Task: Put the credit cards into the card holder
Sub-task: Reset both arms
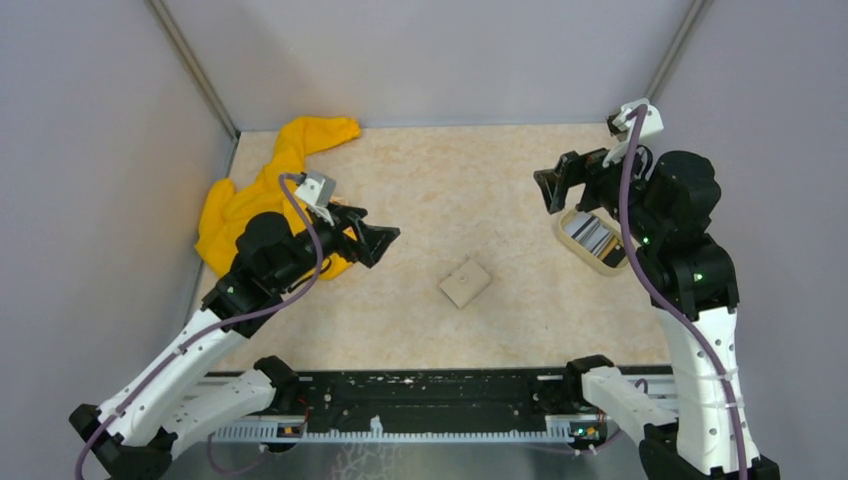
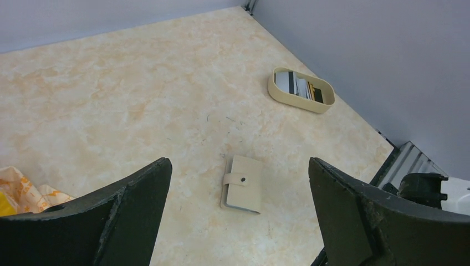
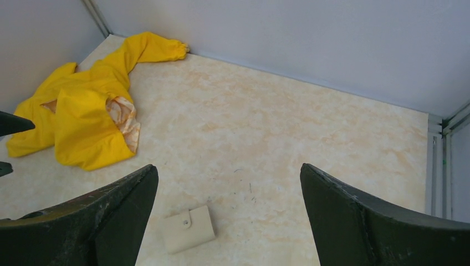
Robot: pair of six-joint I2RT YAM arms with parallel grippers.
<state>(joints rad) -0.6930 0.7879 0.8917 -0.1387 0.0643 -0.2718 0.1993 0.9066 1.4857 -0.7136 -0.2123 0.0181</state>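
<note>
The tan card holder [image 1: 465,283] lies folded shut, its snap strap done up, on the table's middle. The left wrist view shows the card holder [image 2: 243,184] below and ahead of my open left gripper [image 2: 237,163]; the right wrist view has the card holder [image 3: 188,228] low between the fingers of my open right gripper [image 3: 228,166]. The credit cards [image 1: 590,235], silvery with dark stripes, rest in an oval cream dish [image 1: 590,263] at the right. My right gripper [image 1: 548,190] hovers just left of that dish. My left gripper [image 1: 385,240] hangs left of the holder. Both hold nothing.
A crumpled yellow cloth [image 1: 260,190] lies at the back left, under my left arm, and reaches towards the corner. Grey walls enclose the table on three sides. The dish [image 2: 299,102] with the cards [image 2: 299,86] stands close to the right wall.
</note>
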